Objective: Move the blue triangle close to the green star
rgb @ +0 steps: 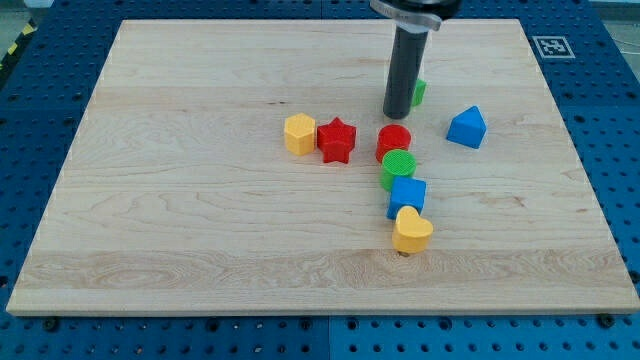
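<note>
The blue triangle lies right of the board's centre, toward the view's top. A green block, likely the green star, sits up and left of it, mostly hidden behind my rod. My tip rests on the board just left of that green block and about 70 px left of the blue triangle, touching neither as far as I can see.
A yellow hexagon and a red star sit left of centre. A red cylinder, a green cylinder, a blue cube and a yellow heart form a column below my tip. The wooden board lies on a blue pegboard.
</note>
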`<state>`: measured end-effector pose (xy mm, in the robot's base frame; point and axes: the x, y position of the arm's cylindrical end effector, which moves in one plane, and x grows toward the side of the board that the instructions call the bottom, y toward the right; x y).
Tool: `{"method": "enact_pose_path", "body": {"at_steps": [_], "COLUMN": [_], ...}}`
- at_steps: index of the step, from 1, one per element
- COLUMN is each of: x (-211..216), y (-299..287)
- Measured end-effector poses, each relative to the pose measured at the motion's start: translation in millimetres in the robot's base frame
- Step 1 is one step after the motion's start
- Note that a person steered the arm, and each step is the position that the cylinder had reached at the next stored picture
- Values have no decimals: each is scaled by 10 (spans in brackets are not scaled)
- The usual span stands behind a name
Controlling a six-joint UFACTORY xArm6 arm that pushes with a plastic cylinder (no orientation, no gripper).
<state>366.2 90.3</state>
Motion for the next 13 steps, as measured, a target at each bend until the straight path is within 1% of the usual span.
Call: {"method": "enact_pose_path", "body": {"at_steps": [1,2,3,5,6,7,8,9,10,11,12,13], "x": [-157,222,341,762,881,931,757,400,327,459,779,826], "y": [-9,-9,-9,549,551,835,1222,1056,539,758,840,316]}}
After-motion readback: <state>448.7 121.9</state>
